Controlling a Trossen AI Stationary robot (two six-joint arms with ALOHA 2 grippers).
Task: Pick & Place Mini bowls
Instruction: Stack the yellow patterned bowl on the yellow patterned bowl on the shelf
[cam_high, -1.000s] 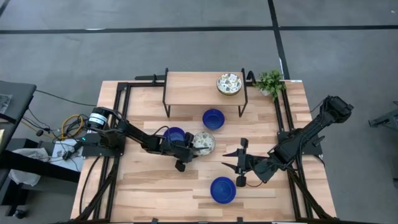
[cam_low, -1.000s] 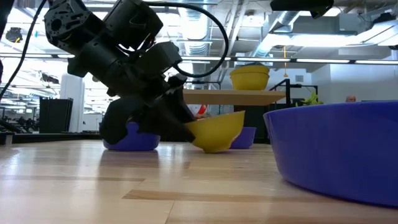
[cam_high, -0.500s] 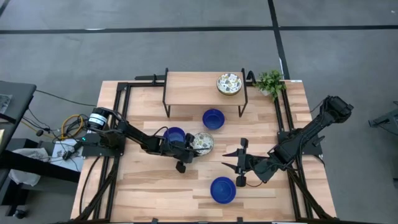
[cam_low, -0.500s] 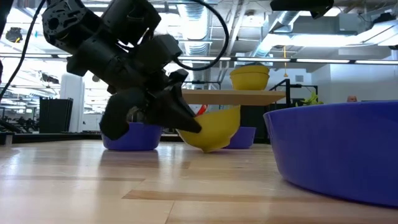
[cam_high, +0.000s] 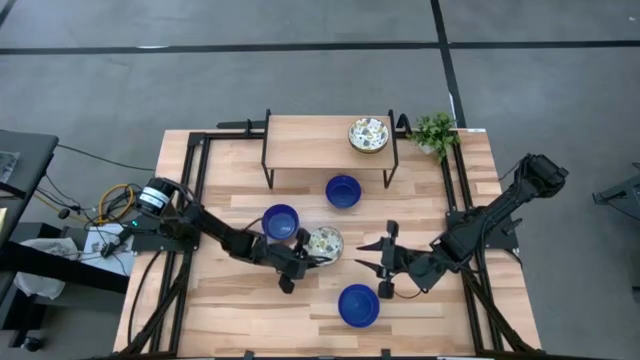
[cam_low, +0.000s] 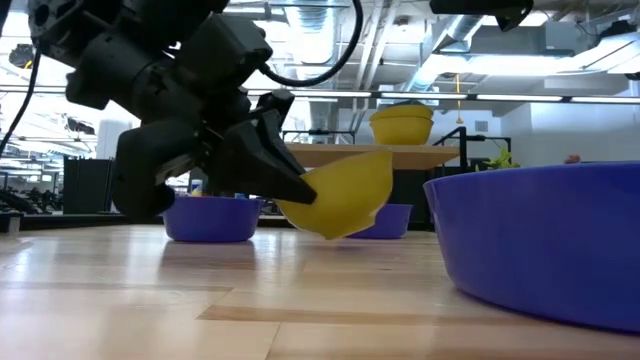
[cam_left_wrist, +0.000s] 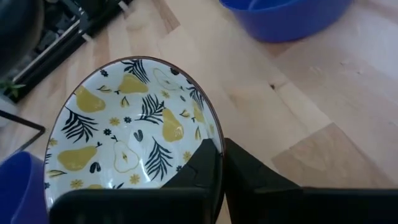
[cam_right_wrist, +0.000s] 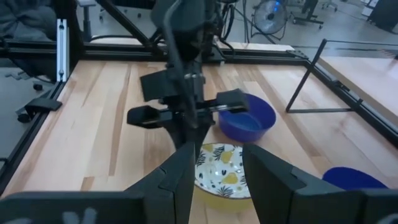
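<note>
My left gripper (cam_high: 303, 250) is shut on a patterned mini bowl (cam_high: 323, 243), cream inside with pears and leaves (cam_left_wrist: 124, 134) and yellow outside (cam_low: 340, 195). It is at the table's middle. Three blue mini bowls rest on their bases: one just behind the gripper (cam_high: 281, 221), one farther back (cam_high: 343, 190), one near the front edge (cam_high: 358, 305). Another patterned bowl (cam_high: 368, 134) sits on the wooden shelf (cam_high: 310, 142). My right gripper (cam_high: 378, 267) stands open just right of the held bowl. My left gripper pinches the bowl's rim (cam_left_wrist: 213, 138) on the side facing the arm. One finger (cam_left_wrist: 200, 167) is inside the bowl and one (cam_left_wrist: 249, 174) outside. The fingers come from the table's left, slanting down. The bowl is tilted and just clear of the table.
A small potted plant (cam_high: 434, 131) stands at the far right corner. The shelf's black legs (cam_high: 268, 170) stand on the table's far half. Black frame rails (cam_high: 190, 170) run along both sides. Bare wood lies at the near left (cam_high: 230, 300).
My left gripper has shut on the patterned bowl's rim and moved toward the table's near edge, away from the blue bowl beside it. The bowl has come up off the table and tipped, its open side turned toward the gripper.
</note>
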